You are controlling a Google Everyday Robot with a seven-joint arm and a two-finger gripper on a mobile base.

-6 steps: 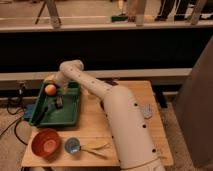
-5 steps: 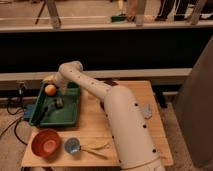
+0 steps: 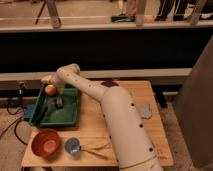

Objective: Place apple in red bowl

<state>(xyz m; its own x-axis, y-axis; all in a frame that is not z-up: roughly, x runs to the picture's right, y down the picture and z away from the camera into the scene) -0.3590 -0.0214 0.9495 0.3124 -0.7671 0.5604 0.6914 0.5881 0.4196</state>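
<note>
Tool (image 3: 58, 102) points down into green tray (image 3: 68, 114) near apple (image 3: 50, 90), jaws apart.

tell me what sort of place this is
Probably an indoor robot test area: a wooden table with a green tray, bowl and apple laid out, the claw low in the tray.

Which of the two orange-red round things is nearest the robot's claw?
The apple, in the green tray beside the gripper; the red bowl sits outside the tray on the table.
</note>
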